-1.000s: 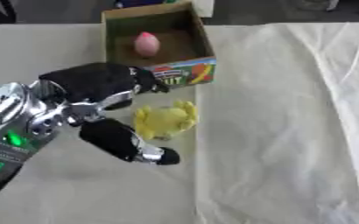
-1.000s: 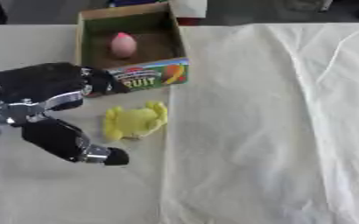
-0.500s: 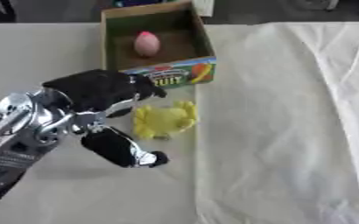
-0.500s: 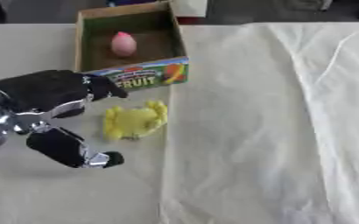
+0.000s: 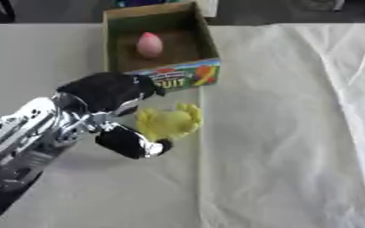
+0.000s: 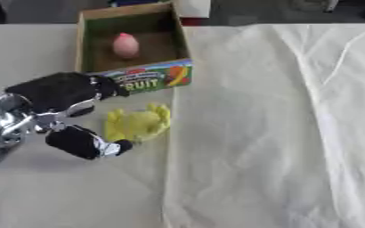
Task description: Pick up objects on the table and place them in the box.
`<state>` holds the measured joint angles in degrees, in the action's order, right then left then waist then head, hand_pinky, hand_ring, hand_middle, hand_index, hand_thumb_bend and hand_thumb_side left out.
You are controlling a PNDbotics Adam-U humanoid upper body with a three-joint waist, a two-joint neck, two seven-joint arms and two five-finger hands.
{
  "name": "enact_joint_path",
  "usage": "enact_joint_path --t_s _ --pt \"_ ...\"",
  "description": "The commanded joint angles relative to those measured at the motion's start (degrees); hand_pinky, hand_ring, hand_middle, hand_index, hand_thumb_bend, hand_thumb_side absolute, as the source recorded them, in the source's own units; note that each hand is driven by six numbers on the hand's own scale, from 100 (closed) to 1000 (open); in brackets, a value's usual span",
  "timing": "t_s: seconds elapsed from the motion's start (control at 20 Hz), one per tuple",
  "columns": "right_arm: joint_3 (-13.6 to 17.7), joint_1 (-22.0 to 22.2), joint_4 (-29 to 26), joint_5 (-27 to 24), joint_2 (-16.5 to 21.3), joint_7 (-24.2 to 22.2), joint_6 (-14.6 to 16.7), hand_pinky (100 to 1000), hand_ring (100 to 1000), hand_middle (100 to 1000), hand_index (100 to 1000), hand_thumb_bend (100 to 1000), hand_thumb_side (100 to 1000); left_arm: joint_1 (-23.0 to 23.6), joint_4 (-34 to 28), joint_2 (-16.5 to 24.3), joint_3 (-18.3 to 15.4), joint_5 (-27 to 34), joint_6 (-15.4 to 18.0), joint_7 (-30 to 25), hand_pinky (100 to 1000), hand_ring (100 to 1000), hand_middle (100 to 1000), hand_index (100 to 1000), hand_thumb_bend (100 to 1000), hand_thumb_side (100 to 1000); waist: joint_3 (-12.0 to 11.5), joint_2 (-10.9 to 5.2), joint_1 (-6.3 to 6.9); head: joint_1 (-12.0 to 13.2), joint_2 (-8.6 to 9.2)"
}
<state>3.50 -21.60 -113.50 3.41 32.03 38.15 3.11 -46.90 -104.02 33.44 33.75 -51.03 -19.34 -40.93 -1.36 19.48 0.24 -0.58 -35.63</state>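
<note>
1. The yellow soft toy (image 5: 168, 122) lies flat on the cloth-covered table (image 5: 294, 133), just in front of the cardboard fruit box (image 5: 158, 53) and close to its printed front wall.
2. A pink egg-shaped object (image 5: 149, 44) already sits inside the box.
3. The left hand (image 5: 111, 100) sits just to the toy's left, fingers spread above it and thumb (image 5: 131, 143) below. It is open and grips nothing.
4. The right hand shows in neither view.
5. The toy looks light, soft and floppy, so it should squash rather than slip, and likely droops when lifted.
6. The best hold is probably across its thick middle, thumb on the near edge and fingers on the far edge, not on a thin limb.
</note>
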Motion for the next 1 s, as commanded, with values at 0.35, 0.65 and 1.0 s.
enact_joint_path --t_s 0.35,0.65,1.0 --pt "0.4 -0.4 -1.1 -0.2 0.8 0.8 -0.5 638 661 531 709 100 641 -1.4 8.9 -3.1 0.3 0.2 2.4 3.2 612 835 847 933 443 676 0.5 -0.58 -0.16 0.7 0.95" --pt "0.4 -0.4 -1.1 -0.4 0.5 1.0 -0.7 638 660 530 708 100 644 -1.7 13.7 -4.9 0.5 -0.7 4.7 5.3 615 835 848 932 435 661 0.7 -0.32 -0.16 0.9 1.0" --pt "0.3 -0.6 -1.1 -0.6 0.3 0.9 -0.6 638 660 529 709 100 645 -2.0 19.5 -7.3 0.7 -5.0 7.8 8.1 629 838 849 931 436 630 1.1 -0.09 -0.3 1.1 1.04"
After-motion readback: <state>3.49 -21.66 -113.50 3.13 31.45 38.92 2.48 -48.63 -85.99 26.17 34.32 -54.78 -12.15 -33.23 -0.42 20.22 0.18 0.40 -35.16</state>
